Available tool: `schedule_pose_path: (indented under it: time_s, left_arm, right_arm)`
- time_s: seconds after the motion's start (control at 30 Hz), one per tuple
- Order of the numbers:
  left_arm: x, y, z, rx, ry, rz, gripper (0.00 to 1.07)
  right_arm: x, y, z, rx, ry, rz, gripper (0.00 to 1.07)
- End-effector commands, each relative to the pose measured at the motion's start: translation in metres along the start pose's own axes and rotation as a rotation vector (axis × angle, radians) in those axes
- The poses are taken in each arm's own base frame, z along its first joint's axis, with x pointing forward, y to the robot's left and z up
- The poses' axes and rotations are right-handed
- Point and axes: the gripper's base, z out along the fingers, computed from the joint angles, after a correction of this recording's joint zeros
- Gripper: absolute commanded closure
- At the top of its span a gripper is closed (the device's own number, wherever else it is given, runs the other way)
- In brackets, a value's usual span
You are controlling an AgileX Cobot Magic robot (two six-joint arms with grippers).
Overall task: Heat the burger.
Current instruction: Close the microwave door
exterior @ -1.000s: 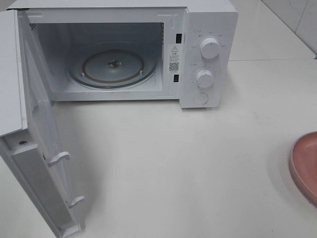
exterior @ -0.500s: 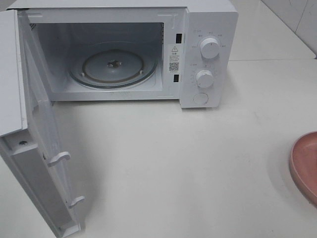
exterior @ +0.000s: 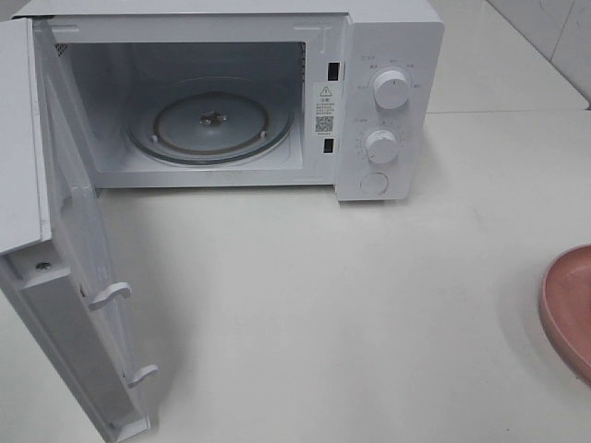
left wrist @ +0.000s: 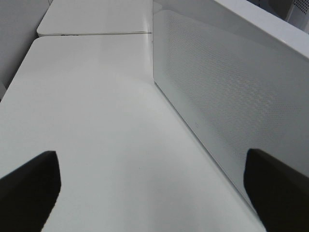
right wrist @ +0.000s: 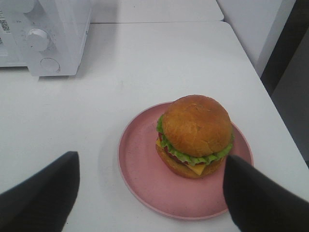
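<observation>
White surface (exterior: 369,305) runs from the open microwave (exterior: 388,55) out to the pink plate (exterior: 571,309) at the right edge of the high view, and holding this view against the two before it we find nothing has shifted: door (exterior: 78,305) swung wide on the left, glass turntable (exterior: 211,125) bare, plate rim in the same place. We read that stillness as a pause between steps (the oven stands ready, the food is not yet picked up), so the task seems to us barely begun beyond the opening of the door.

Our right wrist view shows the burger (right wrist: 195,135) sitting upright on the pink plate (right wrist: 140,164), a little towards one side of it, well apart from the microwave (right wrist: 53,34). Our right tool (right wrist: 150,193) hovers just short of the plate with its jaws spread to either side, holding nothing. Our left tool (left wrist: 154,188) is likewise spread wide and empty, hanging over bare surface (left wrist: 96,121) beside the perforated outer face of the door (left wrist: 227,96).

Next, in our judgement, comes a reach by the right tool to close on the bun without crushing it, then a carry to the turntable
</observation>
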Motion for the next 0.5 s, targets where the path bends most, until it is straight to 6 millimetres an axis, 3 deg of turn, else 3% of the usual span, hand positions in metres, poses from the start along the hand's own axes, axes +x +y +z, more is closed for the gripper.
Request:
schedule_pose_path:
  time_s: [0.03, 0.5]
  left_arm:
    - [0.0014, -0.0003, -0.0005, -0.001, -0.007, -0.005, 0.09]
    - [0.0013, -0.0003, -0.0005, -0.001, -0.008, -0.005, 0.09]
  right_arm:
    - [0.0022, 0.0001, -0.0018, -0.003, -0.030, -0.002, 0.31]
    - [0.0022, 0.0001, -0.0018, -0.003, -0.030, -0.002, 0.31]
